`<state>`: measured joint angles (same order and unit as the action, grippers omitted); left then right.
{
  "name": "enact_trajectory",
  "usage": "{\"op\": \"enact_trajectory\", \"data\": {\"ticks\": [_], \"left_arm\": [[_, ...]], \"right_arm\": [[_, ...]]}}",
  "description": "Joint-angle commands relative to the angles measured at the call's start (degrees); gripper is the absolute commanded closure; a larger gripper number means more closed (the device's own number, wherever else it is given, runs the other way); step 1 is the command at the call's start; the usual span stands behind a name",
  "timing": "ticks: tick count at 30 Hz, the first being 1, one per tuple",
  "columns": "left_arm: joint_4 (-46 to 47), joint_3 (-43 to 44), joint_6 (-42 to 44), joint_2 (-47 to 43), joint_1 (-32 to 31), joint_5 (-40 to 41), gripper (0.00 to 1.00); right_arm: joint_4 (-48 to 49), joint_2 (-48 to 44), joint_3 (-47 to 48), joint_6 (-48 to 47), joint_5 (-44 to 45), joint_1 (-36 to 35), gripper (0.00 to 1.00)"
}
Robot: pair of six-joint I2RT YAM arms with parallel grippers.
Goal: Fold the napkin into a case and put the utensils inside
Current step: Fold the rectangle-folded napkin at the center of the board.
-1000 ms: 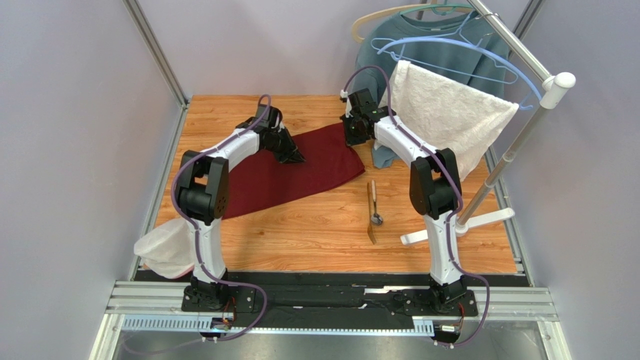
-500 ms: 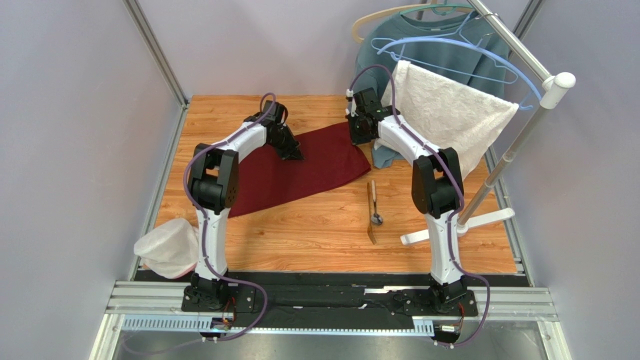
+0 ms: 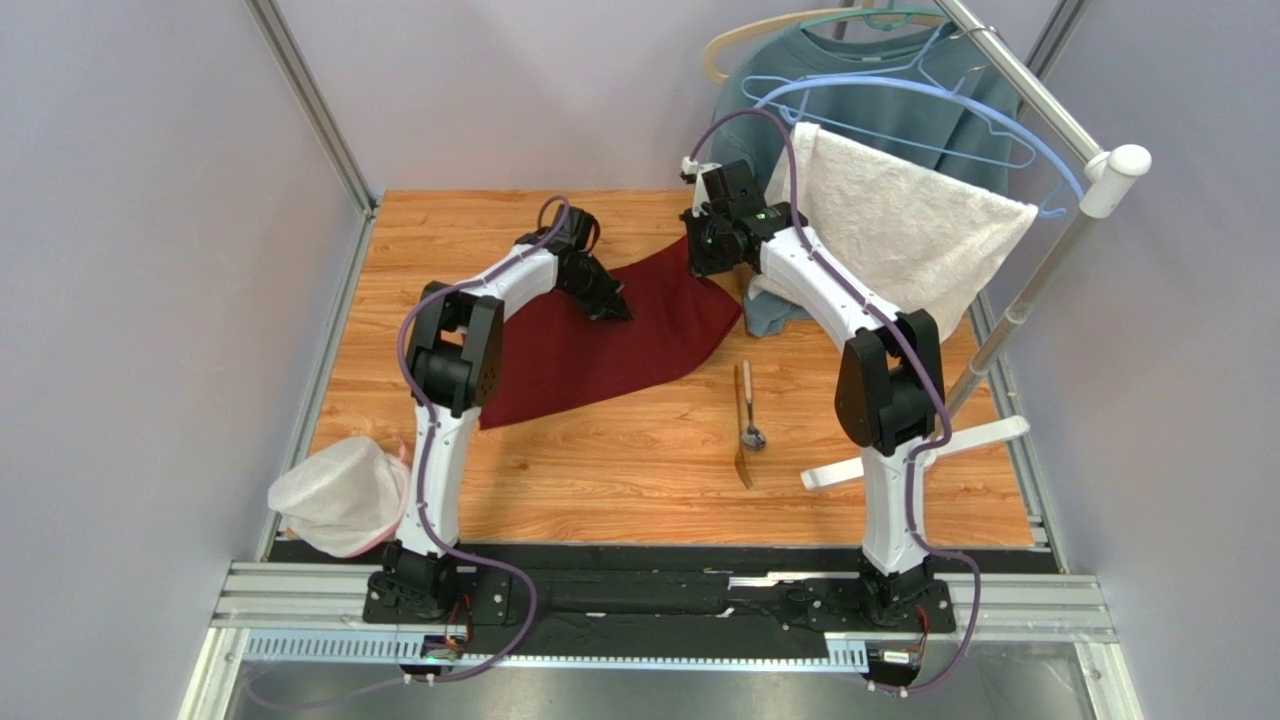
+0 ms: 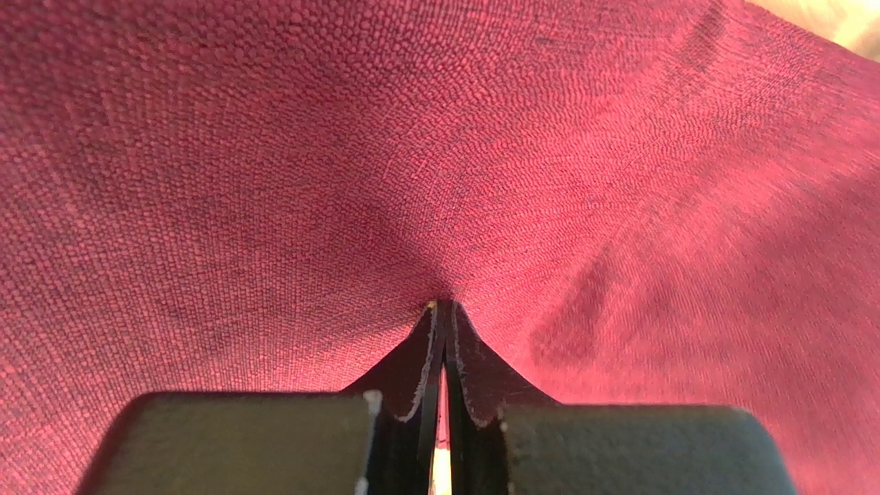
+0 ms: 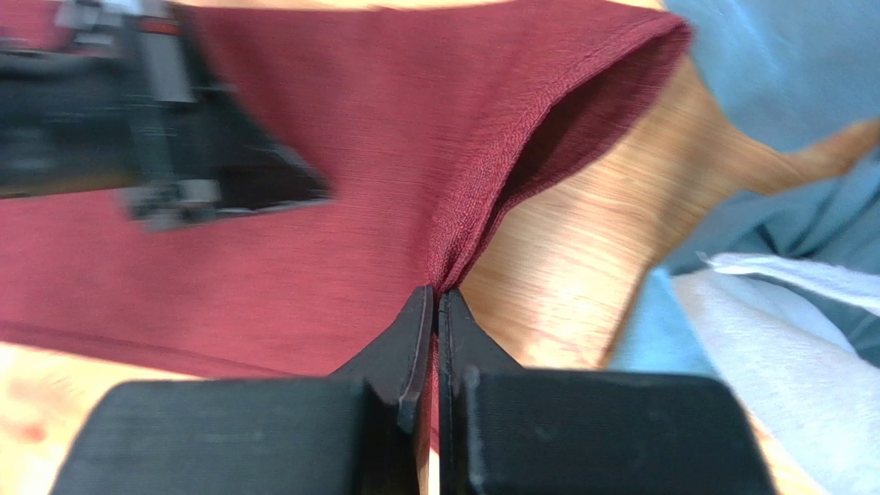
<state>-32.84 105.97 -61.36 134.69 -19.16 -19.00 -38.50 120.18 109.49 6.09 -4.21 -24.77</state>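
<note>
- The dark red woven cloth napkin (image 3: 564, 360) lies spread on the wooden table (image 3: 661, 480). It runs slantwise from its near left end up to its far right corner and is not yet folded into a case.
- The left gripper (image 3: 616, 308) sits over the napkin's far middle part. In the left wrist view its black fingertips (image 4: 460, 345) are clenched together on a small pinch of the weave, and the cloth puckers towards them.
- The right gripper (image 3: 702, 263) is at the napkin's far right corner. In the right wrist view it (image 5: 434, 297) is pressed closed on the hemmed edge, which rises off the wood with a shadowed hollow under it.
- The utensils (image 3: 745, 423), a shiny metal spoon and a slim golden-brown piece, lie close together on the bare wood. They are just off the napkin's near right edge and do not touch it.
- A grey-blue sweatshirt (image 3: 887, 93) and a white textured towel (image 3: 902, 225) hang to the right of the napkin. The sweatshirt's hem ends just beside the lifted corner.
- A pale, bag-like bundle (image 3: 338, 495) lies beyond the napkin's near left end, apart from it.
</note>
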Motion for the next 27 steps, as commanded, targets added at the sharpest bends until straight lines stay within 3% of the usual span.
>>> {"op": "enact_trajectory", "data": {"ticks": [1,7,12,22,27], "left_arm": [[1.03,2.13,-0.96,-0.2,-1.94,0.18,0.94],[-2.49,-2.78,10.2,-11.88,0.87,4.5,0.92],[-8.11,-5.95,18.99,-16.21,4.48,5.64,0.92],[-6.98,-4.9,17.07,-4.1,4.22,3.01,0.96],[-5.57,-4.1,14.17,-2.85,3.16,0.82,0.96]], "right_arm": [[2.38,-4.08,1.42,1.21,-2.91,-1.41,1.0],[2.2,-5.83,0.46,0.86,-3.0,-2.65,1.0],[1.76,-6.45,0.9,0.94,-2.3,-4.05,1.0],[0.44,-6.98,3.18,4.19,-0.63,-7.39,1.0],[0.36,-6.01,5.82,7.53,-1.07,-9.67,1.0]]}}
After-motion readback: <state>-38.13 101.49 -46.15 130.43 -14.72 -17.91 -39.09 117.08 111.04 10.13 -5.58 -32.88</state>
